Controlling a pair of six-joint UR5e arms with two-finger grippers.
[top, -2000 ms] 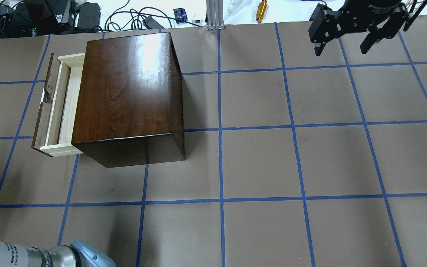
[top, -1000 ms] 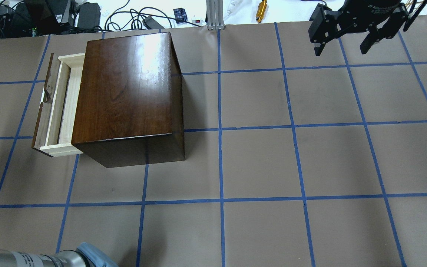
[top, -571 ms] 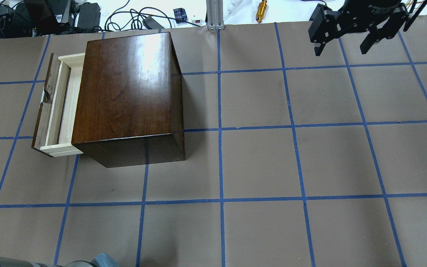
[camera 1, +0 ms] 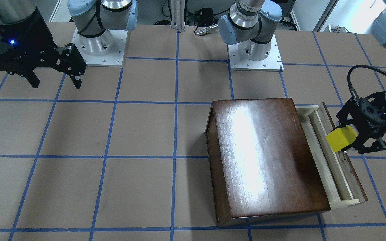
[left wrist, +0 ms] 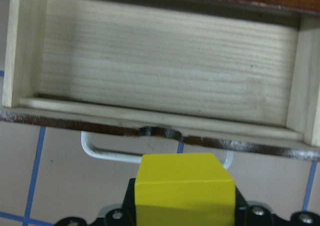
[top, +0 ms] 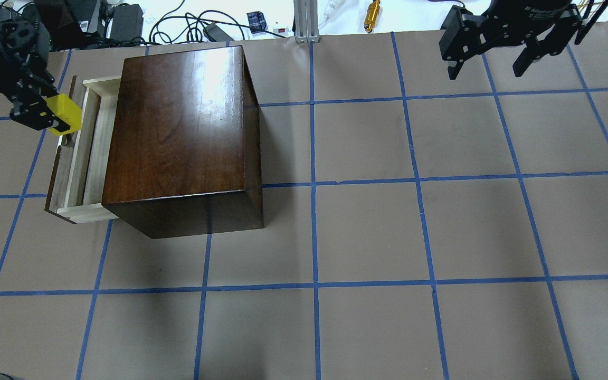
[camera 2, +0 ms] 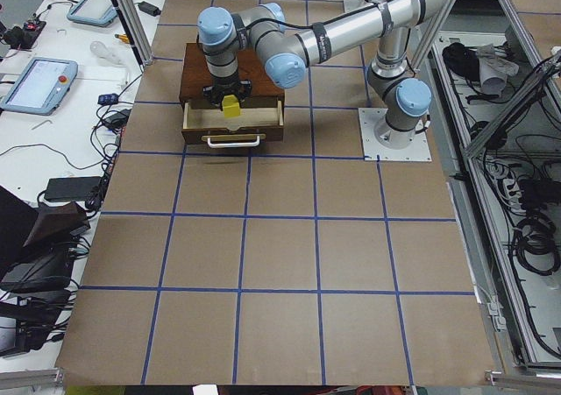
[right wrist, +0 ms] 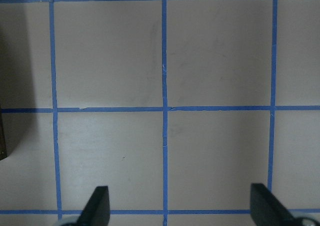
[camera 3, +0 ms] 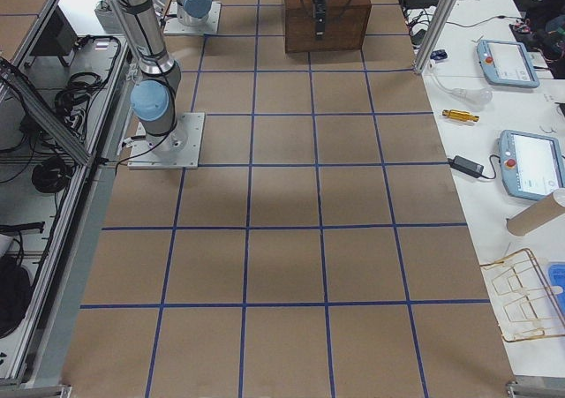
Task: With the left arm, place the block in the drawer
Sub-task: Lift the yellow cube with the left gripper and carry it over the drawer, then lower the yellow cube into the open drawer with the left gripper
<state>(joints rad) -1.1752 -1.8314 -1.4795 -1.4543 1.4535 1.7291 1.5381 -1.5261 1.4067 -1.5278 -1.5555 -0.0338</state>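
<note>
Left pincer (camera 1: 348, 142), clamped on the block (camera 1: 340, 139), is now arriving over the open drawer (left wrist: 160, 70) front, likely nearing release.

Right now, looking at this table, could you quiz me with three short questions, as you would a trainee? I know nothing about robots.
1. True or false: the yellow block already lies inside the drawer.
2. What does the right gripper hold? A) a second block B) nothing C) the drawer's handle
3. Fill in: the drawer is pulled ____ of the dark wooden box.

Key
1. False: the left gripper holds it in the air above the drawer's front.
2. B: its jaws are open with nothing between them.
3. Out: its pale floor shows in the left wrist view.
</note>
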